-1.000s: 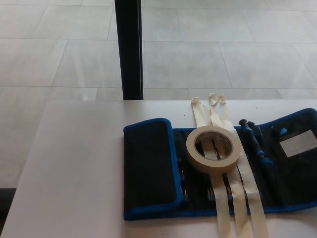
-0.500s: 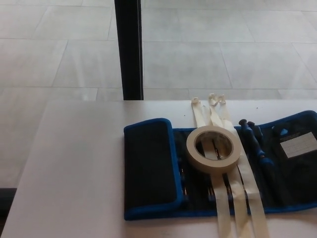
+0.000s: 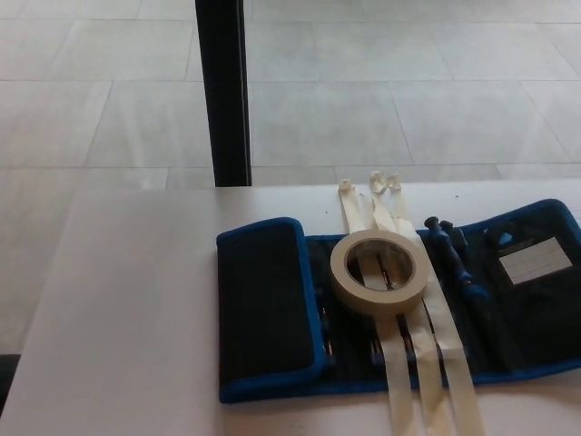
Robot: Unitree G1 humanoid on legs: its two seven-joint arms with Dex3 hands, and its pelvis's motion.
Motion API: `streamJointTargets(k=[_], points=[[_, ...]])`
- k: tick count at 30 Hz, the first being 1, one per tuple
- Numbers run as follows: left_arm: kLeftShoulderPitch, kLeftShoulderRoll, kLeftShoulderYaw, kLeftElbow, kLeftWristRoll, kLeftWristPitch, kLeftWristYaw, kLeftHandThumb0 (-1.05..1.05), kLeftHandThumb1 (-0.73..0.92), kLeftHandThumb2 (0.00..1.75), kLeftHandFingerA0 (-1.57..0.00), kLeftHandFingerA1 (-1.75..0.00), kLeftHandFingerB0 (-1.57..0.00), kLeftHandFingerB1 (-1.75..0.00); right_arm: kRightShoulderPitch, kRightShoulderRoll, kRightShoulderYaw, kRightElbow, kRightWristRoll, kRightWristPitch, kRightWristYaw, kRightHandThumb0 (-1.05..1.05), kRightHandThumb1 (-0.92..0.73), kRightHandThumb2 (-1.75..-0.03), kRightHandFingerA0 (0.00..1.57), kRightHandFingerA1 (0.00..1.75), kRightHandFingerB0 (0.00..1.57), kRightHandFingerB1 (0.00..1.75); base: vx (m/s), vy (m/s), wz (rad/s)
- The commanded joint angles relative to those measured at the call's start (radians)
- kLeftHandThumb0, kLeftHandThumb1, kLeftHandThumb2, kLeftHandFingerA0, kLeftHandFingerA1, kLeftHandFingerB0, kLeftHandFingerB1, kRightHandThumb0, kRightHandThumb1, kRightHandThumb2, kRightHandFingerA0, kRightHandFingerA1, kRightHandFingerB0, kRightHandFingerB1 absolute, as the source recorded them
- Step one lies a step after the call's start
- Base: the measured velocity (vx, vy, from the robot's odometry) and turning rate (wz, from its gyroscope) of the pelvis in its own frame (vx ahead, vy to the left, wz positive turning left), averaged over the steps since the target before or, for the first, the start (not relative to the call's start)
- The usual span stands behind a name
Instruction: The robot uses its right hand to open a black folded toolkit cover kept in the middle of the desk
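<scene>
1. The toolkit cover, black with blue trim, is seen lying flat near the desk's far edge, its long axis parallel to that edge.
2. Its left flap is folded over; the right part is spread open.
3. Tools are held inside.
4. A tape roll is resting on cream strips crossing the cover.
5. No hand is shown, so finger state cannot be told.

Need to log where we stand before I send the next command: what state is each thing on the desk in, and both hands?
toolkit cover: spread open on the right, lying flat.
left flap: folded over the case.
tape roll: flat on the open case, over the strips.
tape strips: three, stuck across the case and onto the desk.
tools: tucked inside.
Left hand, right hand: not in view.
</scene>
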Motion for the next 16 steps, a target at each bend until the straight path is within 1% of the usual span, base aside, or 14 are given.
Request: streamJointTargets(k=[1,2,3,4,5,6,7,8,9,10,12,13,14,16], points=[[0.016,0.029,0.000,0.014,0.006,0.006,0.006,-0.99,0.92,0.77,-0.31,-0.50,-0.24,-0.34,0.004,0.038,-0.052,0.080,0.193,0.064,0.046,-0.51,-0.66,-0.75,0.84,1.68,0.32,1.05,0.00,0.000,0.00],[0.017,0.030,-0.006,0.012,0.013,0.001,0.011,-0.97,0.92,0.79,-0.32,-0.48,-0.28,-0.34,-0.011,0.041,-0.059,0.099,0.197,0.050,0.001,-0.50,-0.64,-0.78,0.84,1.64,0.32,0.98,0.00,0.000,0.00],[0.018,0.032,-0.008,0.010,0.014,-0.002,0.004,-0.99,0.92,0.76,-0.28,-0.49,-0.27,-0.36,-0.014,0.052,-0.061,0.104,0.204,0.038,-0.014,-0.50,-0.68,-0.76,0.81,1.59,0.27,0.83,0.00,0.000,0.00],[0.015,0.020,-0.015,0.011,0.020,-0.005,0.006,-1.04,0.92,0.81,-0.27,-0.49,-0.21,-0.34,-0.018,0.061,-0.071,0.100,0.219,0.019,-0.021,-0.53,-0.70,-0.77,1.00,1.71,0.36,0.89,0.00,0.000,0.00],[0.017,0.019,-0.010,0.009,0.013,0.000,0.004,-0.97,0.92,0.79,-0.28,-0.47,-0.26,-0.34,-0.012,0.075,-0.074,0.096,0.232,0.020,-0.006,-0.48,-0.68,-0.77,0.93,1.75,0.62,1.23,0.00,0.000,0.00],[0.019,0.019,-0.001,0.006,0.002,0.008,0.001,-0.97,0.92,0.79,-0.28,-0.47,-0.26,-0.34,-0.002,0.095,-0.080,0.089,0.247,0.025,0.017,-0.48,-0.68,-0.77,0.93,1.75,0.62,1.23,0.00,0.000,0.00],[0.019,0.019,-0.001,0.006,0.002,0.008,0.001,-0.97,0.92,0.79,-0.28,-0.47,-0.26,-0.34,-0.001,0.095,-0.078,0.089,0.250,0.025,0.017,-0.48,-0.68,-0.77,0.93,1.75,0.62,1.23,0.00,0.000,0.00],[0.019,0.022,-0.007,0.006,0.008,0.018,0.001,-0.98,0.92,0.79,-0.25,-0.48,-0.23,-0.34,0.014,0.111,-0.094,0.063,0.283,0.031,0.058,-0.50,-0.72,-0.72,0.89,1.75,0.64,1.21,0.00,0.000,0.00],[0.020,0.021,-0.006,0.005,0.007,0.017,0.000,-0.98,0.92,0.79,-0.25,-0.48,-0.22,-0.35,0.017,0.105,-0.094,0.069,0.287,0.034,0.058,-0.52,-0.75,-0.68,0.69,1.64,0.42,0.98,0.00,0.000,0.00],[0.020,0.018,-0.004,0.006,0.004,0.017,0.002,-0.98,0.91,0.79,-0.27,-0.50,-0.22,-0.35,0.030,0.104,-0.087,0.069,0.287,0.029,0.080,-0.54,-0.74,-0.68,0.79,1.69,0.50,1.13,0.00,0.000,0.00],[0.023,0.016,-0.003,0.006,0.004,0.018,0.002,-0.98,0.91,0.79,-0.27,-0.50,-0.22,-0.35,0.040,0.105,-0.079,0.064,0.293,0.026,0.090,-0.54,-0.74,-0.68,0.79,1.69,0.50,1.13,0.00,0.000,0.00],[0.027,0.016,-0.007,0.007,0.009,0.003,0.004,-1.01,0.91,0.79,-0.25,-0.51,-0.21,-0.36,0.058,0.110,-0.094,0.052,0.322,0.032,0.118,-0.52,-0.74,-0.67,0.62,1.48,0.36,0.93,0.00,0.000,0.00],[0.026,0.015,-0.007,0.007,0.009,0.006,0.006,-1.01,0.91,0.79,-0.25,-0.50,-0.19,-0.35,0.062,0.109,-0.087,0.050,0.319,0.041,0.107,-0.52,-0.78,-0.70,0.59,1.39,0.39,0.83,0.00,0.000,0.00],[0.025,0.015,-0.008,0.006,0.010,0.008,0.007,-1.01,0.91,0.79,-0.25,-0.50,-0.19,-0.35,0.067,0.109,-0.081,0.047,0.322,0.046,0.103,-0.52,-0.78,-0.70,0.59,1.39,0.39,0.83,0.00,0.000,0.00]])
